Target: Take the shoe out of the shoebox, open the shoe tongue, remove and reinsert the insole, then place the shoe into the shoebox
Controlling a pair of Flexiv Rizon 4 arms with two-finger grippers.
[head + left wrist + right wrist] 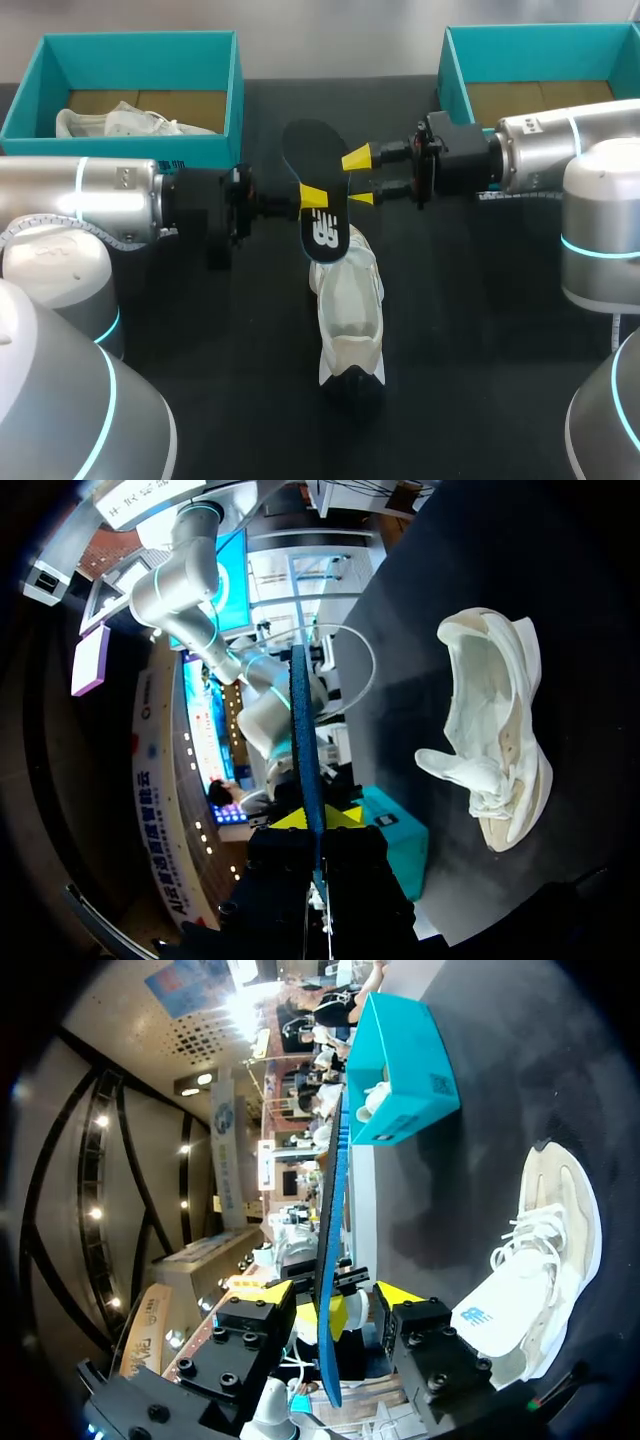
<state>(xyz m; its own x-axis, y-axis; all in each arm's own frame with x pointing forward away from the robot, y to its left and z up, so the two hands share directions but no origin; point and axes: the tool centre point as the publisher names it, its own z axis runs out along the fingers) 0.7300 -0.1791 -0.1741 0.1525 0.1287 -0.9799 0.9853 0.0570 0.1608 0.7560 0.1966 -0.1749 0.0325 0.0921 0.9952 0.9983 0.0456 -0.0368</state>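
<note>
The left gripper (312,818) is clamped on a black foam insole (310,150), holding it raised over the middle of the black table (480,330). The right gripper (352,177) stands wide, 1 yellow tip on either side of the insole. A white lace-up shoe (350,300) lies on the table beneath the insole. Of 2 teal cardboard shoeboxes at the far edge, the left shoebox (140,50) holds a second white shoe (120,122); the right shoebox (458,70) is near the right arm.

The insole (322,200) covers one end of the white shoe (352,310) below it, so that end cannot be seen. One finger of the left gripper (312,197) is hidden behind the insole. Left of the insole, the shoebox (120,146) wall hides part of a second white shoe (115,122). Right of the insole, the right arm (560,150) covers part of the second shoebox (458,75).
</note>
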